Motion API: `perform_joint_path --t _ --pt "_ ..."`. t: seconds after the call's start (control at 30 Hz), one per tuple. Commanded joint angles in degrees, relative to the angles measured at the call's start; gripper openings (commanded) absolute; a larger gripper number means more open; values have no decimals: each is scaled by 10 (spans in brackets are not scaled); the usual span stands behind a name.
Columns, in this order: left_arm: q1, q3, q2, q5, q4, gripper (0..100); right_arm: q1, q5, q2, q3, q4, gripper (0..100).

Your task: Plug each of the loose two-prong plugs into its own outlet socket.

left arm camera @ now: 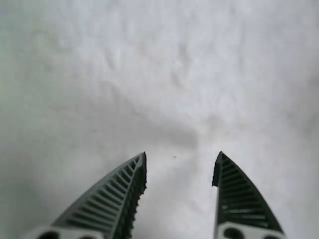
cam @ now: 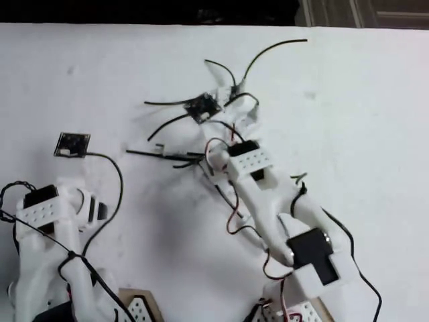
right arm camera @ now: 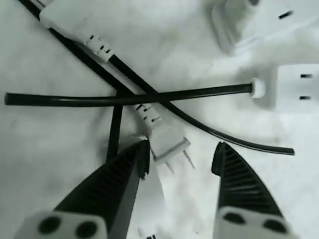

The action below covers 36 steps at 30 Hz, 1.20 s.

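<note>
We saw right claw [right arm camera: 182,149] wide, plug [right arm camera: 166,141] prongs between its tips | socket [right arm camera: 295,88] near plug, not touching | left claw [left arm camera: 180,158] wide over table [left arm camera: 149,74], well apart from plug

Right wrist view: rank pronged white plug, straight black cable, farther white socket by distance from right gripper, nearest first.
1. pronged white plug: between the open jaws of the right gripper.
2. straight black cable: crossing just beyond the plug.
3. farther white socket: past the cable, at the back.
</note>
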Motion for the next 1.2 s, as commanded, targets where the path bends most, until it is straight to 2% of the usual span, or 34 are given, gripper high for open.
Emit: perform_joint_path --t 0.0,0.4,0.73,1.0,1.17 --pt "-4 -3 -27 1 -7 222 -12 -11 47 -33 -7 205" --pt "-4 -3 -27 1 -7 222 -66 -27 61 -56 102 205" --pt "-4 -3 -27 1 -7 222 -48 -42 46 -45 146 205" --pt "-4 -3 -27 1 -7 222 -41 -41 -29 -13 138 205" --pt "-4 -3 -27 1 -7 222 -31 -38 -35 -10 65 205"
